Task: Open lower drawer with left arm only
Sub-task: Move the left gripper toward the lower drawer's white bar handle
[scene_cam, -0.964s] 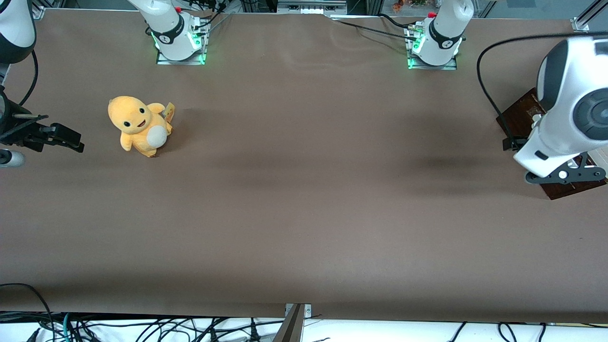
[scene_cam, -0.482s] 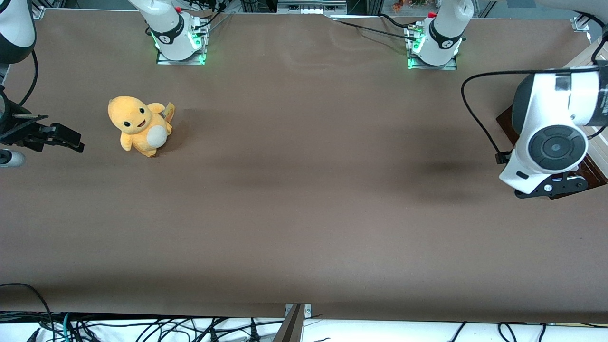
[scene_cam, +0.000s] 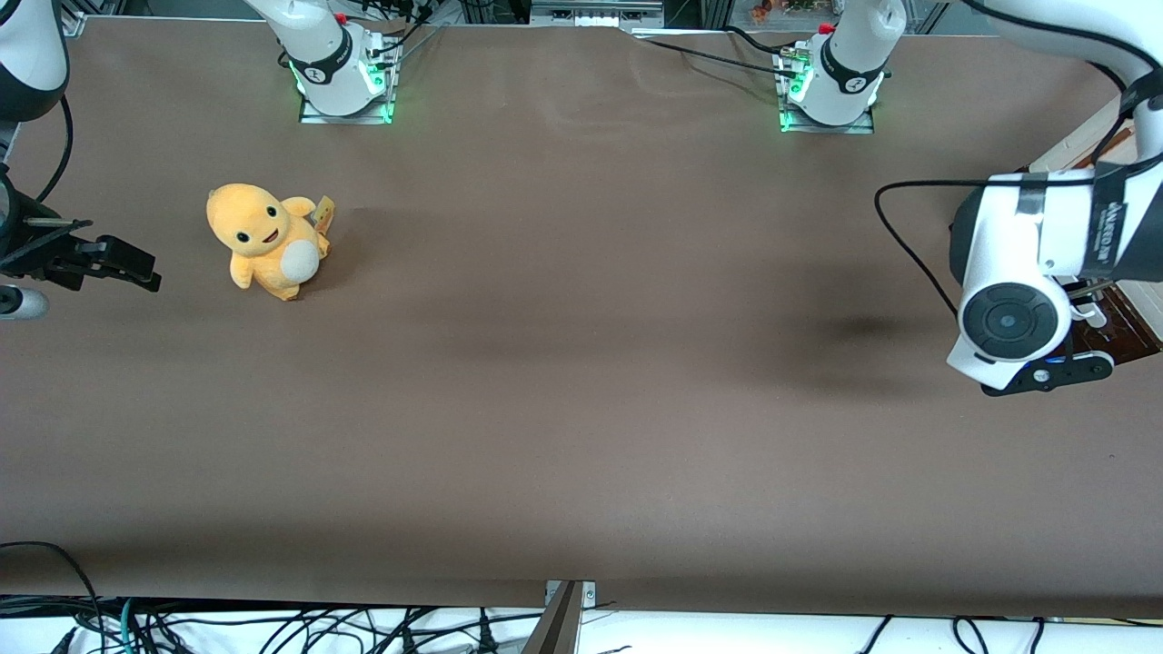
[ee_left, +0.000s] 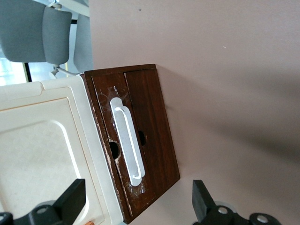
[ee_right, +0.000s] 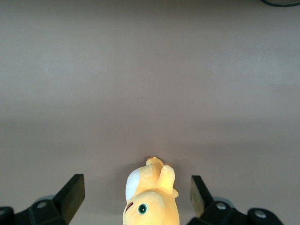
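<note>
dark brown wood fronted the lower drawer (ee_left: pixel 149 140) as i watched from my remote station, a white bar handle (ee_left: pixel 127 143) running along the face of the upper one. the drawer front sat flush with the other dark panel beside it, so it read as closed, and the cream-white cabinet (ee_left: pixel 42 154) it belonged to stood at the working arm's end of the brown table (scene_cam: pixel 563 381). in the front view only a corner of that dark front (scene_cam: pixel 1134 325) showed past the left arm (scene_cam: pixel 1036 263), which reached in over the cabinet with its black cable (scene_cam: pixel 909 245) looping off the wrist. the gripper (ee_left: pixel 138 206) hovered just in front of the drawer face, its two black fingers (ee_left: pixel 70 199) spread wide apart and touching nothing, with the handle lying roughly between them in the wrist camera. scuffed, pale wear marked the wood around the handle's ends, and two dark round holes (ee_left: pixel 114 149) flanked the bar. well apart, toward the parked arm's end of the table, a yellow-orange plush toy (scene_cam: pixel 263 238) sat upright on the surface, facing my front camera.
</note>
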You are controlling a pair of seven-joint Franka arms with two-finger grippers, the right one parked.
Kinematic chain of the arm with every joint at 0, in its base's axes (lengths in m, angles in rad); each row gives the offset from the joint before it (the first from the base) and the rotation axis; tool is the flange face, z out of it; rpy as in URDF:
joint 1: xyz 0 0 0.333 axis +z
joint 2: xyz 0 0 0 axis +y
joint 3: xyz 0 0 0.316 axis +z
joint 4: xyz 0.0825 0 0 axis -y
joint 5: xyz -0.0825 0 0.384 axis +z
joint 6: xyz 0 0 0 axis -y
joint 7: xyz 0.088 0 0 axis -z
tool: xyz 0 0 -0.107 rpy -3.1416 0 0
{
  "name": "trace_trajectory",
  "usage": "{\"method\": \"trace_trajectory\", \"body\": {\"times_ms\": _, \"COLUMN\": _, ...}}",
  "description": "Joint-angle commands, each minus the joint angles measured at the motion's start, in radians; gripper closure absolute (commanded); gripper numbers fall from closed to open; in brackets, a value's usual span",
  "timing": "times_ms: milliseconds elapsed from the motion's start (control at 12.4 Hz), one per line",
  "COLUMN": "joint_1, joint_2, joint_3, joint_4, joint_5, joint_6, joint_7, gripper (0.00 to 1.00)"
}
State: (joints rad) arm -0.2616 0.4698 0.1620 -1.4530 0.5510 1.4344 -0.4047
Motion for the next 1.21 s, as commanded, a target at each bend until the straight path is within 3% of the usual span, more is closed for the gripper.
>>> {"method": "trace_trajectory", "body": {"times_ms": 0, "joint_1": -0.010, "joint_2": 0.013, "joint_3": 0.005, "joint_4": -0.020, "joint_5": 0.064, "joint_6": 0.008, "joint_7": -0.074, "gripper": 0.00}}
{"method": "trace_trajectory", "body": {"times_ms": 80, "joint_1": -0.013, "joint_2": 0.021, "joint_3": 0.005, "joint_4": -0.042, "joint_5": 0.107, "joint_6": 0.014, "joint_7": -0.126, "gripper": 0.00}}
{"method": "trace_trajectory", "body": {"times_ms": 1125, "joint_1": 0.002, "joint_2": 0.099, "joint_3": 0.001, "joint_4": -0.245, "joint_5": 0.316, "joint_6": 0.135, "joint_7": -0.456, "gripper": 0.00}}
